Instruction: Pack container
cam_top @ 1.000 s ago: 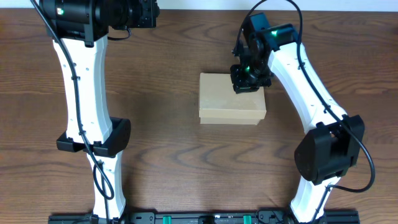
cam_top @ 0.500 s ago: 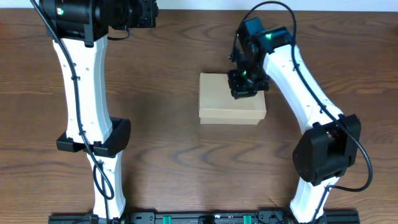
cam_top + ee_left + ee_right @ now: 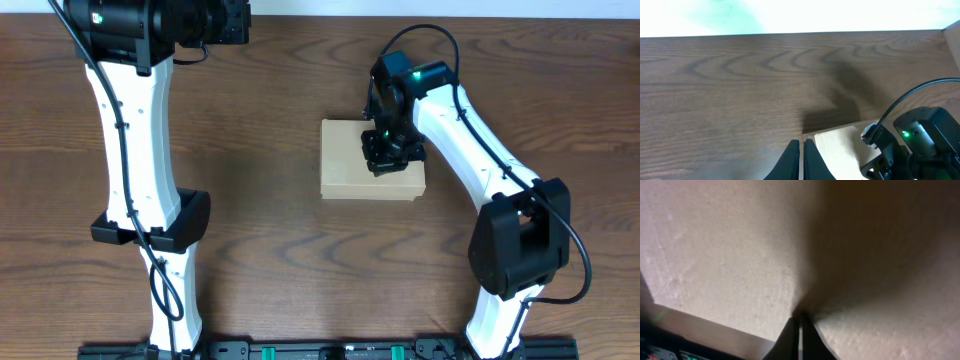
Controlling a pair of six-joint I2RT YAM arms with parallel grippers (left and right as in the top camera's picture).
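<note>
The container (image 3: 345, 160) is a small tan cardboard box with its lid flap down, at the table's middle. My right gripper (image 3: 386, 158) is shut and its fingertips (image 3: 800, 317) press on the lid's top, right of middle. The lid fills the right wrist view (image 3: 730, 245). My left gripper (image 3: 802, 145) is shut and empty, held high at the far left, away from the box. The box's corner (image 3: 840, 145) and the right arm show in the left wrist view.
The brown wooden table (image 3: 250, 220) lies around the box. The left arm's white link and base (image 3: 150, 220) stand at the left. The right arm's base (image 3: 425, 349) stands at the right front. A white wall edge (image 3: 790, 15) shows beyond the table.
My right gripper has moved left and toward the front, from the box's far right corner onto the lid's top. The box has barely moved. The left arm has not moved.
</note>
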